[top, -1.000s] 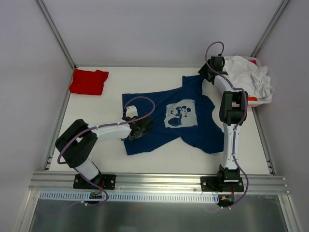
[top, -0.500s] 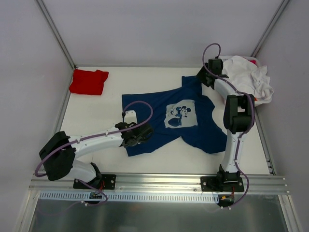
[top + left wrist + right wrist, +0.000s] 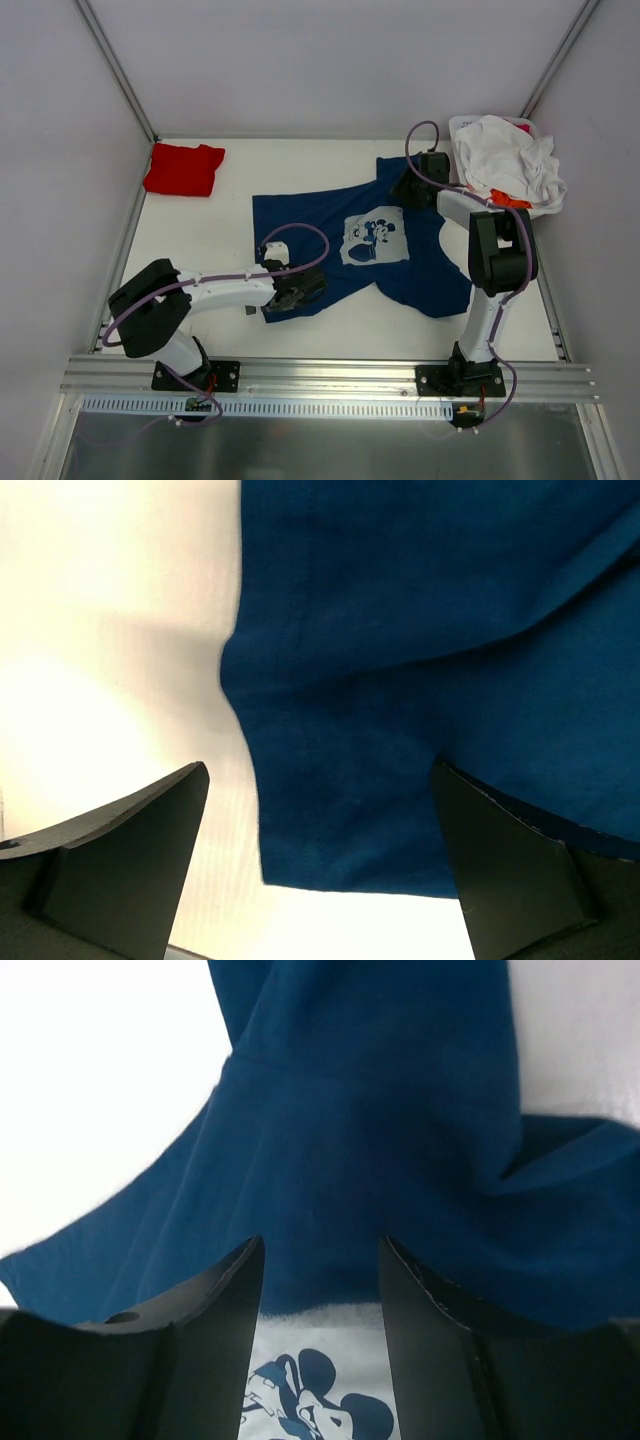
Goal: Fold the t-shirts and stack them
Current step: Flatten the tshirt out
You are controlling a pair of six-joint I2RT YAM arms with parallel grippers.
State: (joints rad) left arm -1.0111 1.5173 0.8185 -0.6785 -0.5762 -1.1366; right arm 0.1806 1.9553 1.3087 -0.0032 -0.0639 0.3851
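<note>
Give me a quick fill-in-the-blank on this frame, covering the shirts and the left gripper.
1. The folded tee in the far left corner is ____.
2. The navy tee bears a pale print of a cartoon ____.
3. The left gripper is at the navy tee's near hem corner, jaws ____.
4. The white pile lies to the ____ of the navy tee.

Missing words: red; mouse; open; right.
</note>
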